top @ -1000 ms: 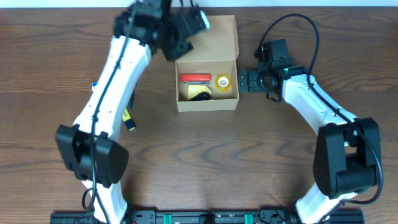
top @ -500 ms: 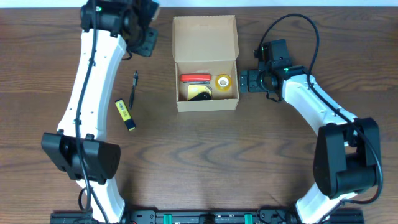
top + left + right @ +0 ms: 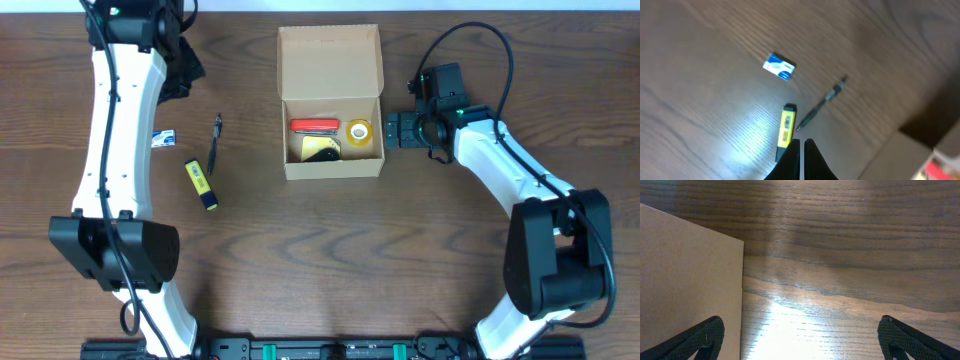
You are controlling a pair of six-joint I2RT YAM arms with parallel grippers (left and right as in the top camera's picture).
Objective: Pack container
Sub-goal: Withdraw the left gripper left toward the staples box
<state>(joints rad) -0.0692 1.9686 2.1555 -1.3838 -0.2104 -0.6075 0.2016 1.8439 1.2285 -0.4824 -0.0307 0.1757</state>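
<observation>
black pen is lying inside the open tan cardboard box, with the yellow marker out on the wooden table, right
No. The thin black pen lies outside the open tan cardboard box, on the brown wooden table to the box's left, near the yellow marker, which is on the table as said. The overhead view shows it.

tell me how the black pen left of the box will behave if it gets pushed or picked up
The pen looks thin and round, so a sideways push would probably roll it across the smooth table. Lying flat, it likely offers little height to grip from above. It seems stiff and light, unlikely to bend.
</observation>
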